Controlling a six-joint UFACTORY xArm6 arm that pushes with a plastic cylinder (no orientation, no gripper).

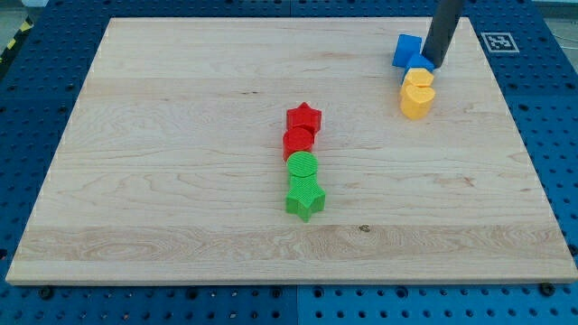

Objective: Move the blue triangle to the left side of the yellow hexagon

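Observation:
Two blue blocks sit near the view's top right. The larger one (406,49) looks like a cube. The smaller one (420,63), which seems to be the blue triangle, lies just below and to the right of it. Directly under it are two yellow blocks, touching each other. The upper one (419,79) looks like the hexagon and the lower one (416,101) looks heart-shaped. My tip (434,66) rests against the right side of the small blue block, just above the upper yellow block.
In the board's middle stands a column of touching blocks: a red star (304,117), a red round block (297,141), a green round block (302,166) and a green star (305,199). The wooden board's right edge (519,135) is near the yellow blocks.

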